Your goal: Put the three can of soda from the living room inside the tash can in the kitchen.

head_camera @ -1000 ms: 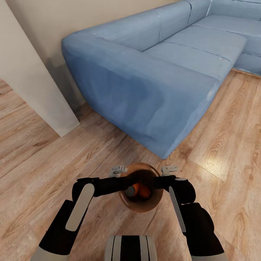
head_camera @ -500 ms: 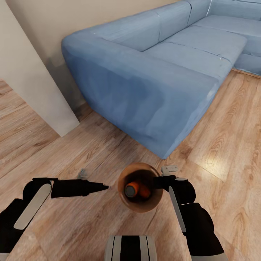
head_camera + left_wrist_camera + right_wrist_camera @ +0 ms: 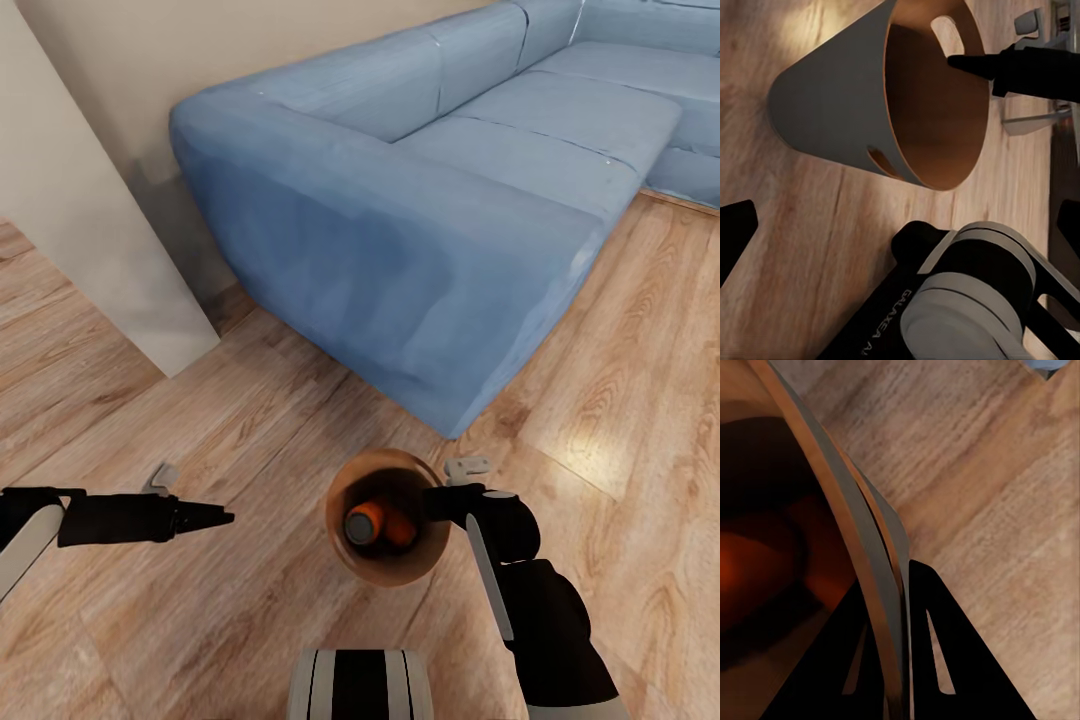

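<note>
The tash can, a small brown wooden bucket, hangs just above the plank floor in front of my trunk. My right gripper is shut on its right rim; in the right wrist view the thin wall sits pinched between the dark fingers. Inside lie orange soda cans, one with its grey top facing up and another beside it. My left gripper is off to the left, apart from the bucket. Its fingers stand wide apart and hold nothing.
A big blue sofa fills the space ahead, its corner a short way beyond the bucket. A pale wall corner juts out at the left. Pale plank floor lies between them. My trunk is just under the bucket.
My left gripper has come away from the bucket's left rim and swung well out to the left. The right gripper and the bucket have stayed put.
</note>
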You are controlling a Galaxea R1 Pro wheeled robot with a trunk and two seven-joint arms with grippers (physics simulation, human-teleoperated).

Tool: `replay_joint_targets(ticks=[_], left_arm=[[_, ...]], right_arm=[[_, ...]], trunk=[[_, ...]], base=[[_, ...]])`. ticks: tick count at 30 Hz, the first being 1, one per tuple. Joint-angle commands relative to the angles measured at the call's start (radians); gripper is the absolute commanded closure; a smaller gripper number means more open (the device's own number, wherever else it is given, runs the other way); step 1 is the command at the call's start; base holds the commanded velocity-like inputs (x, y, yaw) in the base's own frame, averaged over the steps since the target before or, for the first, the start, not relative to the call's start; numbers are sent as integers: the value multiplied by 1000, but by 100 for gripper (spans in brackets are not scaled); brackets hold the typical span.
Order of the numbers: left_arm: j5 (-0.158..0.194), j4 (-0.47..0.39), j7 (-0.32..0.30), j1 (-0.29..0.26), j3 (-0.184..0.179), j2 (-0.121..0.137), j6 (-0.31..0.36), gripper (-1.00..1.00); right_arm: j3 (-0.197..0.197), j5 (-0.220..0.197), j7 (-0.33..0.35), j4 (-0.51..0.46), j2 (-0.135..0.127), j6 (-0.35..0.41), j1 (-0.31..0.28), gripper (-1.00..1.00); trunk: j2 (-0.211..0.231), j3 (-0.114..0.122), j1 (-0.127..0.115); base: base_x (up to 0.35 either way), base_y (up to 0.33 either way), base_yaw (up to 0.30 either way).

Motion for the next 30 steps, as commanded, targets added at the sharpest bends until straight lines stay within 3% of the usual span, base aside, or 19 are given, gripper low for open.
replay_joint_targets(ticks=[1,19,30], left_arm=[[0,0,0,1,0,2,0,-100],[-1,2,3,2,0,5,3,-100],[-3,2,4,3,0,4,3,-100]], right_arm=[[0,-26,4,0,0,0,0,100],[-7,-26,4,-1,3,0,0,100],[-11,-26,3,-2,6,0,0,100]], trunk=[[0,0,0],[0,0,0],[0,9,0]], base=[[0,0,0],[0,0,0],[0,0,-103]])
